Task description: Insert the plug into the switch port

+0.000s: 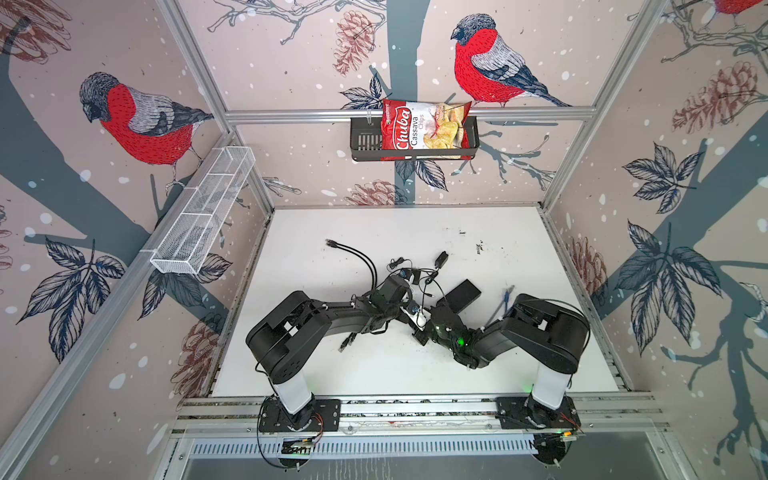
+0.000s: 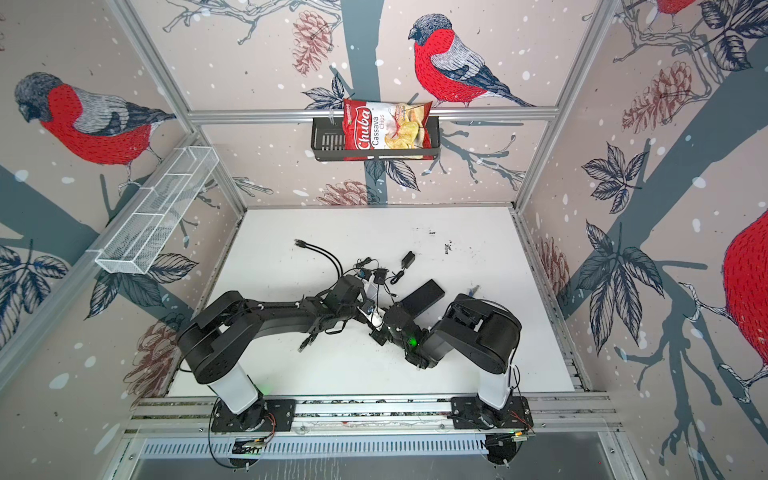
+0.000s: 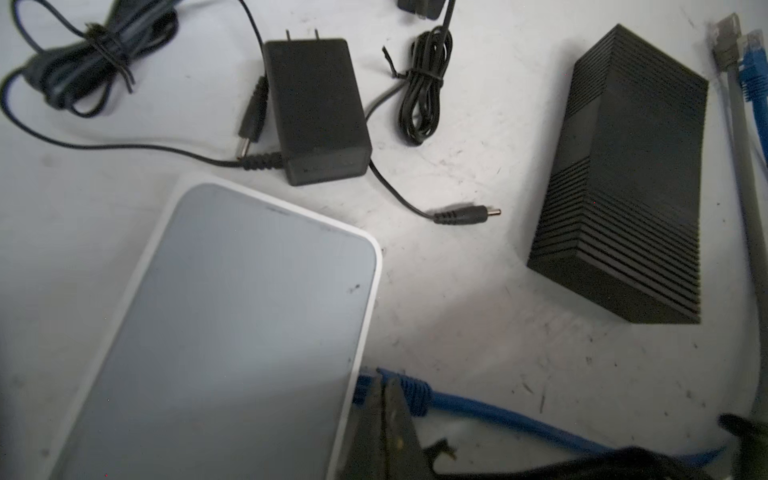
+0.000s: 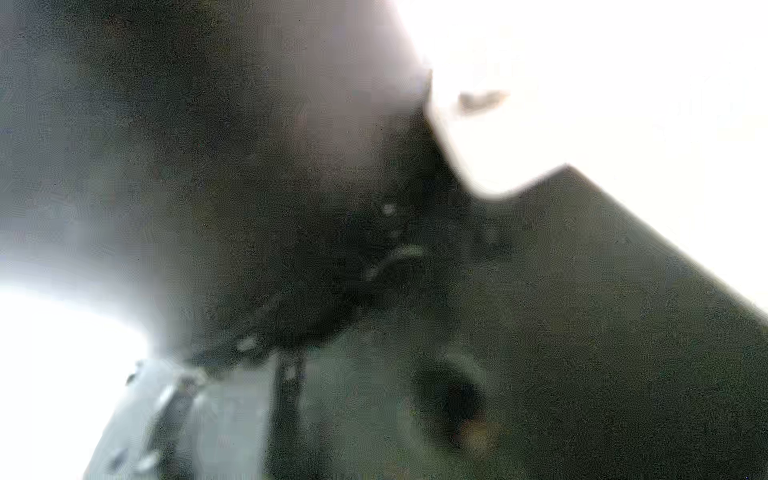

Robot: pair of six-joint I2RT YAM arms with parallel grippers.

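The white switch (image 3: 232,332) lies flat on the table and is mostly hidden under my arms in both top views (image 1: 419,319) (image 2: 374,319). A blue plug (image 3: 409,390) with a ribbed boot sits against the switch's edge, and its blue cable trails away across the table. My left gripper (image 3: 384,380) is shut, its tips right at the plug where it meets the switch. My right gripper (image 1: 423,330) is at the near end of the switch. The right wrist view is too blurred to show how its jaws stand.
A black ribbed box (image 3: 623,183) lies right of the switch. A black power adapter (image 3: 316,112), its barrel plug (image 3: 469,214) and bundled cords lie behind it. Grey and blue cable ends (image 3: 744,62) lie at the right. A chips bag (image 1: 424,131) sits in a wall basket.
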